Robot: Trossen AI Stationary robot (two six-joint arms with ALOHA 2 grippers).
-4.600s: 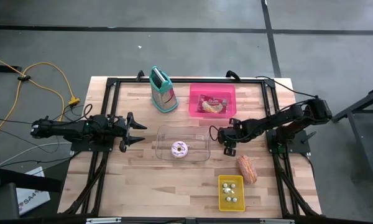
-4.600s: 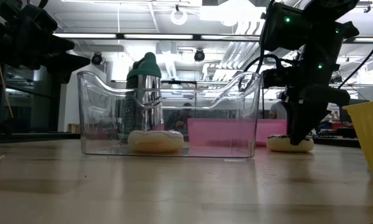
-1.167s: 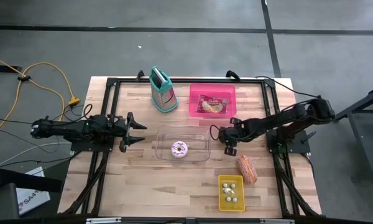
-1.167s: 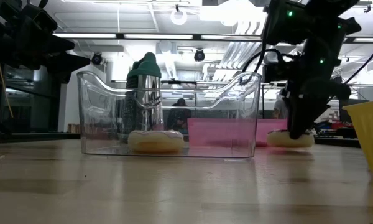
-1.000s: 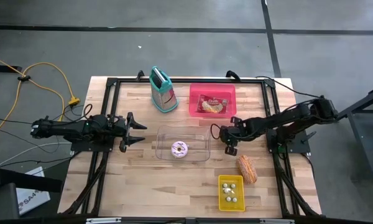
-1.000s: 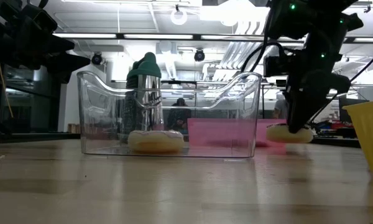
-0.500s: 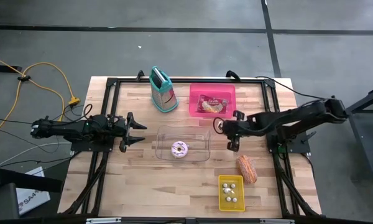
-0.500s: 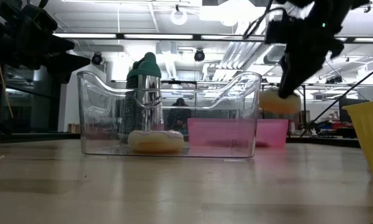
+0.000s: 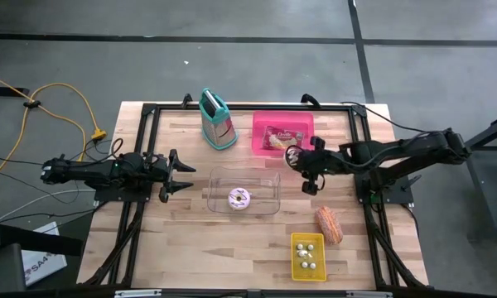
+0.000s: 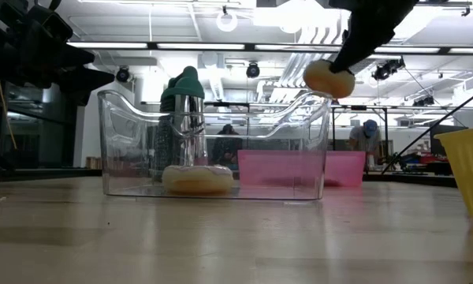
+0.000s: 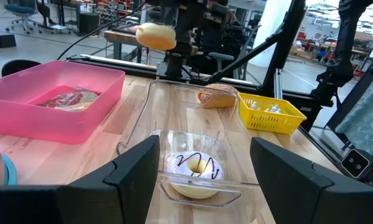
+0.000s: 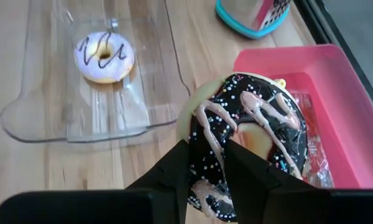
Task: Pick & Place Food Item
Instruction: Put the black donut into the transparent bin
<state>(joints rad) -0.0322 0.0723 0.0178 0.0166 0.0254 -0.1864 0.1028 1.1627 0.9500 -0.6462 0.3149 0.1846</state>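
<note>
Right wrist view shows the held item's top: a chocolate-glazed donut point(image 12: 248, 140) with pale pink drizzle and sprinkles, cream-coloured underside. In the low view the same donut point(image 10: 329, 79) shows only as a pale lump in the air, level with the rim of the clear container point(image 10: 213, 142) and just beside its right wall; the high view places it point(image 9: 293, 156) between the container point(image 9: 244, 191) and the pink bin point(image 9: 282, 132). Right gripper point(image 12: 208, 163) is clamped on the donut, one finger through the hole, one on the outer edge. A white-glazed donut point(image 9: 238, 199) with dark drizzle lies inside the container. Left gripper point(image 9: 185, 175) waits at the table's left, fingers point(image 11: 124, 180) spread apart, pointing at the container. Pink bin holds a wrapped snack point(image 9: 280, 139).
</note>
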